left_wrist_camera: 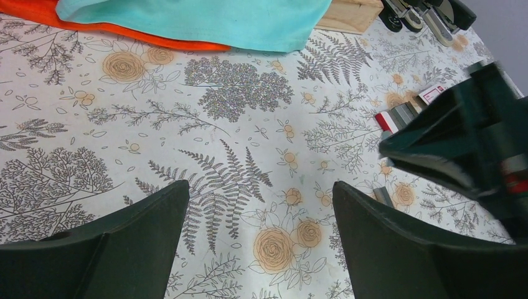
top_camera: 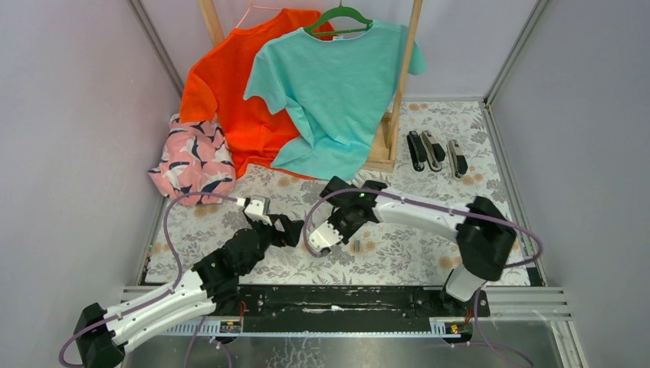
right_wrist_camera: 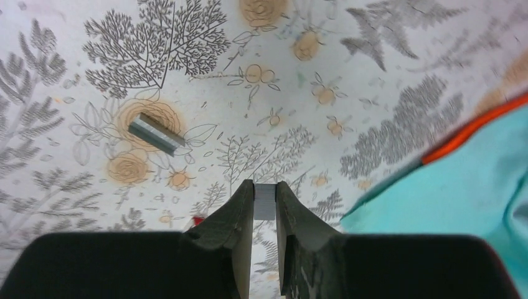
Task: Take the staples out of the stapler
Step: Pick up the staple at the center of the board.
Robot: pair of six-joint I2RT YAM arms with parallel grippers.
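Observation:
My right gripper [right_wrist_camera: 264,187] is shut on a short silvery strip of staples [right_wrist_camera: 264,200], pinched between its fingertips above the flowered cloth. A second strip of staples [right_wrist_camera: 157,133] lies loose on the cloth to its right, also seen as a small strip [top_camera: 356,245] in the top view and as a grey strip [left_wrist_camera: 383,196] in the left wrist view. Three staplers [top_camera: 433,150] lie side by side at the back right. My left gripper [left_wrist_camera: 261,193] stands open over bare cloth, just left of the right gripper [top_camera: 329,234].
A small white-and-red box [left_wrist_camera: 408,111] lies on the cloth beyond the right arm [left_wrist_camera: 473,137]. A teal shirt [top_camera: 337,92] and an orange shirt [top_camera: 230,100] hang from a wooden rack [top_camera: 398,84] at the back. A pink patterned cloth [top_camera: 192,157] lies at the back left.

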